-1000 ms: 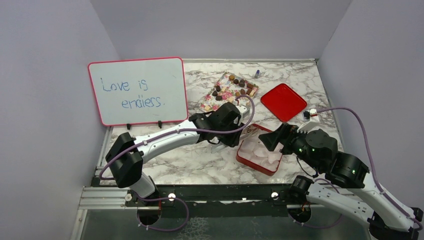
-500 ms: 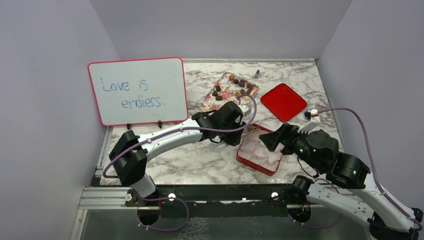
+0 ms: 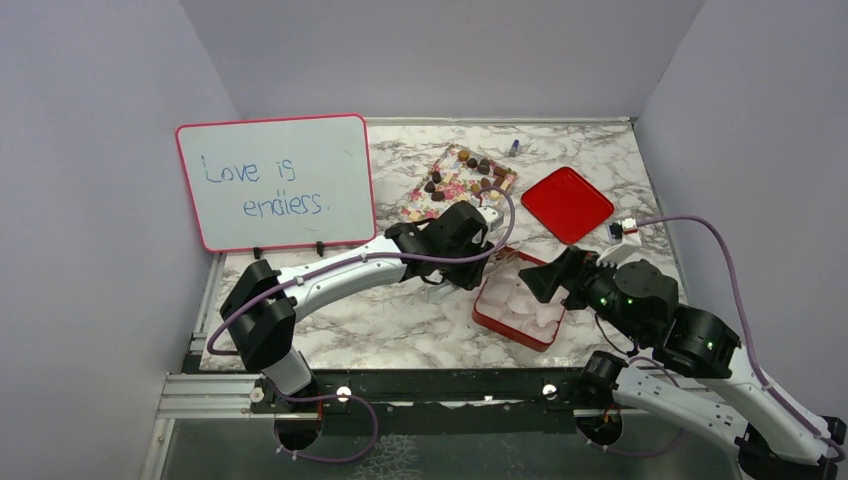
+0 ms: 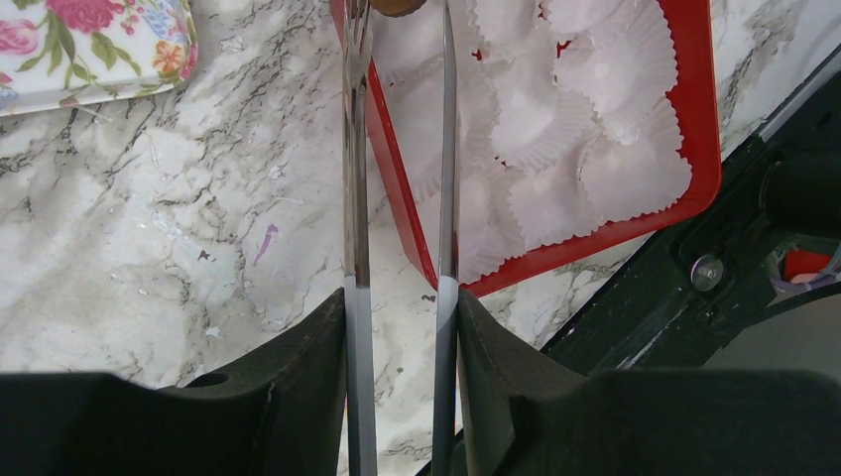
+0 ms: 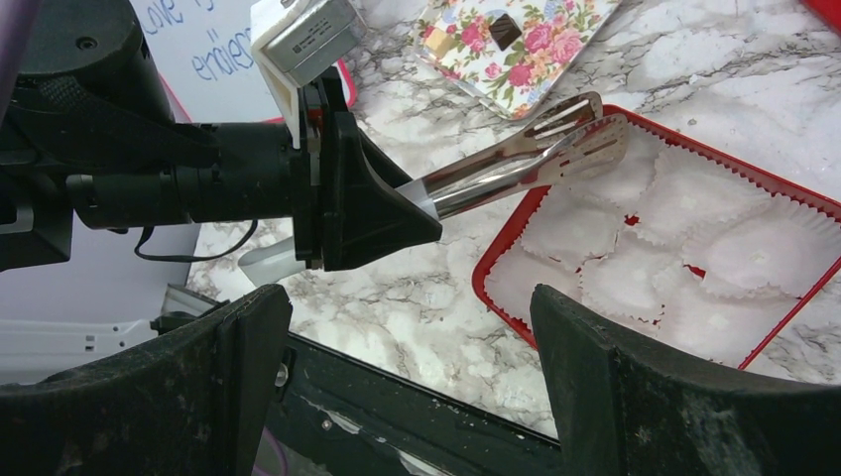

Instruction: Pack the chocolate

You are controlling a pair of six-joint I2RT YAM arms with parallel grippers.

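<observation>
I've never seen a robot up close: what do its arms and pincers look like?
Both arms, left arm and right arm, have white links with chunky black joints, and a purple cable loops along each. Small green lights glow on the right one. The left pincer carries long silvery blades on black mounts; the right pincer has broad black fingers.

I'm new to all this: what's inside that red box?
White pleated paper cups line the red box; those visible look empty. The tongs cover one corner.

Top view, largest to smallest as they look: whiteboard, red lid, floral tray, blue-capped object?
1. whiteboard
2. red lid and floral tray: too alike to rank
3. blue-capped object, by far the smallest
</observation>
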